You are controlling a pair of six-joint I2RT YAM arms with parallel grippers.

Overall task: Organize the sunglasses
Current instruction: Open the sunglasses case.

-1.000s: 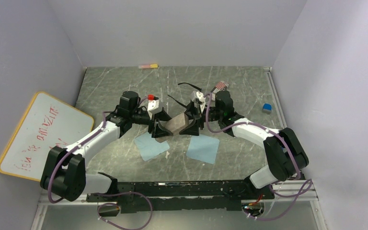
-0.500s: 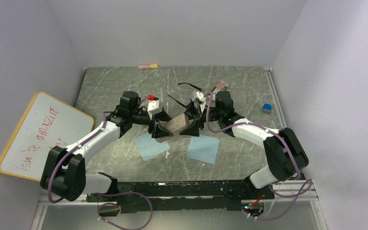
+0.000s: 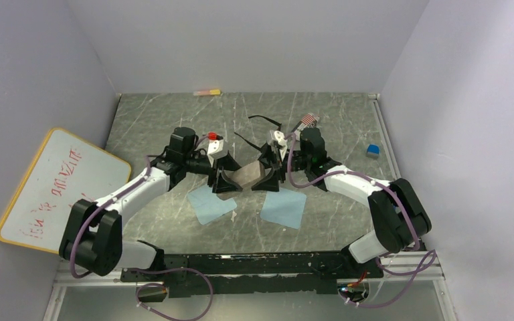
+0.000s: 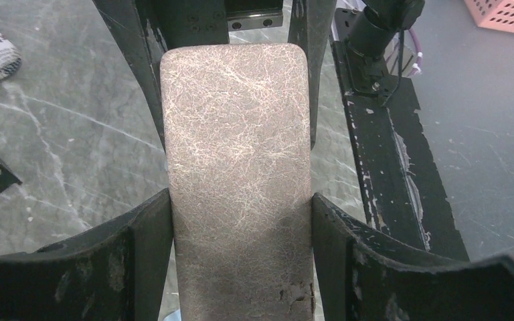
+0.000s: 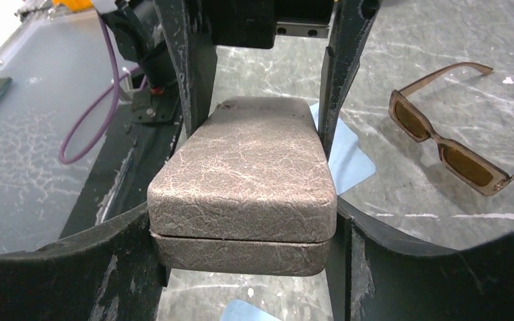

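Two robot arms meet at the middle of the marble-patterned table (image 3: pixel 334 114), sharing one closed brown textured sunglasses case (image 3: pixel 246 175). The left end effector (image 3: pixel 222 180) has its fingers pressed against the long sides of the case's left end. The right end effector (image 3: pixel 270 175) clamps the opposite end in the same way. Both sets of jaws are spread only to the width of the case. The wrist views show the case raised clear of the table. A pair of thick-framed sunglasses with brown-amber lenses (image 5: pixel 445 150) lies unfolded on the table just beyond the case, on its far side, touched by neither arm. Two light-blue cloths (image 3: pixel 211 202) (image 3: pixel 284 208) lie flat nearer the arm bases. A whiteboard (image 3: pixel 53 187) leans at the left wall.
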